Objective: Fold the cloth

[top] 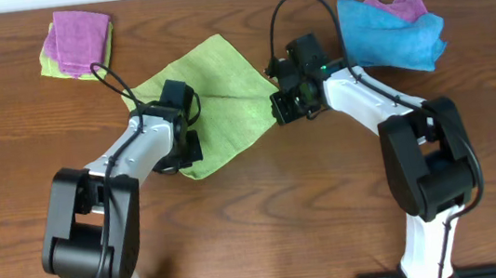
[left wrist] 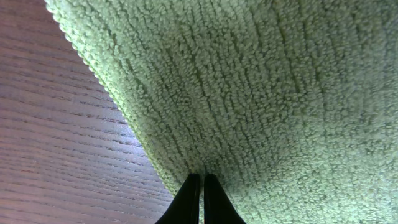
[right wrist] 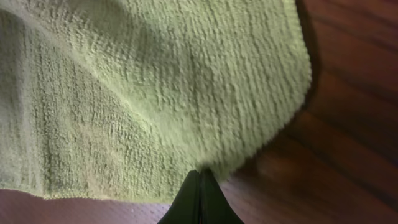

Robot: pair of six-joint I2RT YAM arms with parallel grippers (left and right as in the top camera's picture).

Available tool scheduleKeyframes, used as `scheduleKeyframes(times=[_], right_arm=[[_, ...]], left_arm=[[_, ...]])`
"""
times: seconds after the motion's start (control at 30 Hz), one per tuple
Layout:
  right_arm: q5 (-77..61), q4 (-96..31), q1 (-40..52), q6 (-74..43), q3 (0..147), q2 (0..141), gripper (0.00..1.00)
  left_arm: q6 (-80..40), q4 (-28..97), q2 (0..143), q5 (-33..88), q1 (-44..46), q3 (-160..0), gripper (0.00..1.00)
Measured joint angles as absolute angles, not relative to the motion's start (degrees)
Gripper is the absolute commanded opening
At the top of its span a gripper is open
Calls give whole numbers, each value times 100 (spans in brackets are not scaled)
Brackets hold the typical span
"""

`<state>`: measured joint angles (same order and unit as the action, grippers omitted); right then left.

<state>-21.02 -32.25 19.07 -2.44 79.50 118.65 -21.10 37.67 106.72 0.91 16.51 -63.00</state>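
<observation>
We hold the cloth for folding
Left and right jaws clamp its hem at their tips, to carry it over

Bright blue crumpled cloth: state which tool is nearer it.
Right. The right tool pinches a corner of the square lime-green microfibre towel, image-left of the blue cloth; the left tool pinches its opposite edge, farther off.

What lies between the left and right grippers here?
Only the cloth: it spans the stretch from the left gripper to the right gripper, with nothing else between them. The overhead view shows this.
</observation>
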Motion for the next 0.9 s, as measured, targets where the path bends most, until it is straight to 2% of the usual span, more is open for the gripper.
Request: scheduleKeyframes(times=[0.33,0.9], right_arm=[[-2080,-3391,1608,-257,8165,11865,1],[-2080,-3258,1876,-257,8165,12156,1]], left_arm=[[-2121,3826,10628,14,1656,-6243,6],[-2121,3977,10628,-43,1658,-6243,6]])
